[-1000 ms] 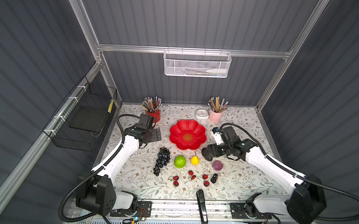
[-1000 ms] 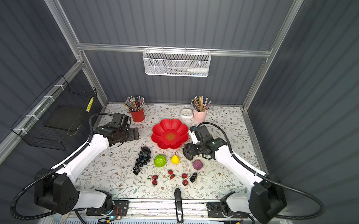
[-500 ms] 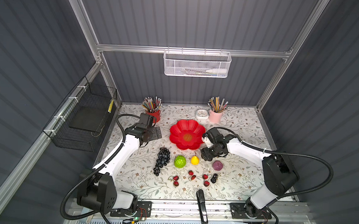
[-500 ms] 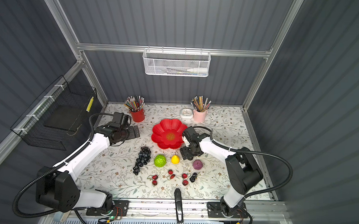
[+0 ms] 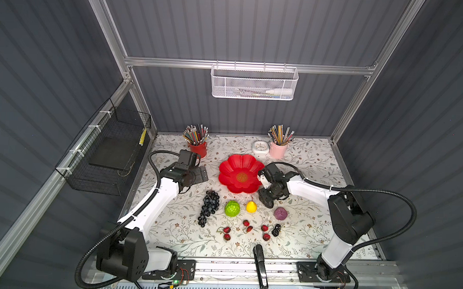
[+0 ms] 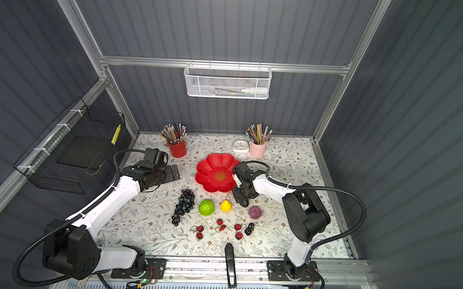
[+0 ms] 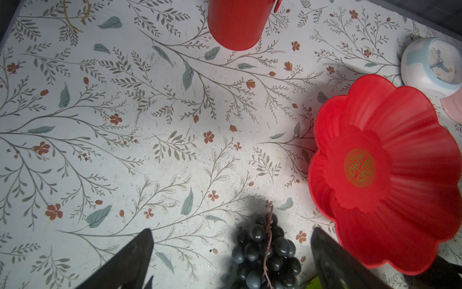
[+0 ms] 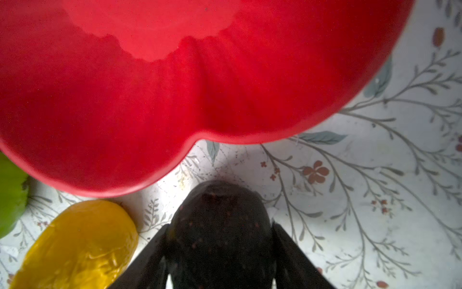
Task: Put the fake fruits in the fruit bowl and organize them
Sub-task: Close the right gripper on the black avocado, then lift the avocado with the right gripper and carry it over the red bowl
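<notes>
**Right gripper closes on the avocado at the bowl's edge**

Right gripper (image 8: 220,252) has its two dark fingers hugging the flanks of the dark avocado (image 8: 220,225), which sits on the table just beside the scalloped rim of the fruit bowl (image 5: 239,175); whether the squeeze is firm yet, I cannot tell. Left gripper (image 7: 230,260) hangs with its jaws spread wide and empty, above the stem end of the grape bunch (image 5: 208,210).

Biggest thing first: the bowl, glossy, red and empty, is wide and shallow, so fruit should drop in easily, though a hard nudge could probably slide it.

Next, the grapes: a long bunch, likely floppy, best taken near the top by the stem.

Then the bumpy green ball (image 5: 232,208), round and likely light hollow plastic, needing a grip across its widest part.

Yellow pear (image 5: 251,206) and the purple fruit (image 5: 280,213) look smooth and could squirt out of a pinch.

Smallest of all, the red cherries (image 5: 225,232) and the black cluster (image 5: 276,229) lie nearest the front; stems look the surest hold.
</notes>
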